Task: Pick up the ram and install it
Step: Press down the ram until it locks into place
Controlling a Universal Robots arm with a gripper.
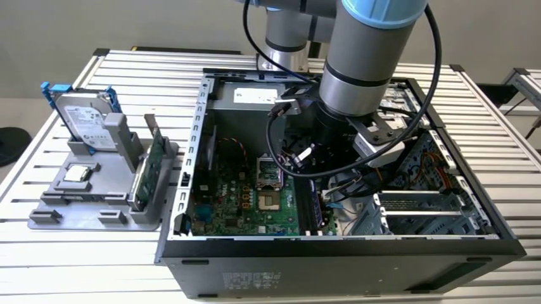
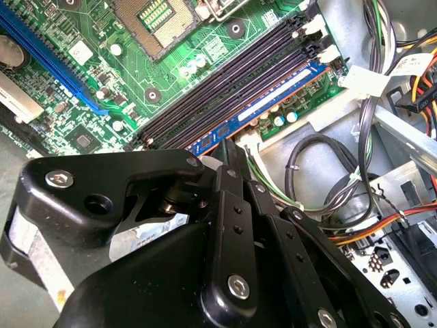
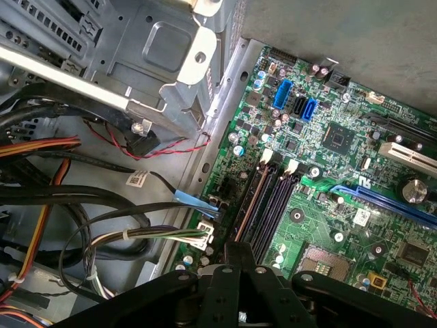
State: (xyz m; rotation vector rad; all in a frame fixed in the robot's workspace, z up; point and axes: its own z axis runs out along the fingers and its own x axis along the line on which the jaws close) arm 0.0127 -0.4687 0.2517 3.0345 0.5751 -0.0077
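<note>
Inside one open computer case (image 1: 203, 158), one gripper (image 2: 229, 154) above one seated ram (image 2: 263, 106)

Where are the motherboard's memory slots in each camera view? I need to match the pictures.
Exterior view: the memory slots form a dark strip on the motherboard edge nearest the exterior view's right.
Second wrist view: a long dark diagonal bank between the CPU socket and the cables.
First wrist view: parallel dark slots by the board's cable-side edge.
Shared landmark: the CPU socket beside the slots.
</note>
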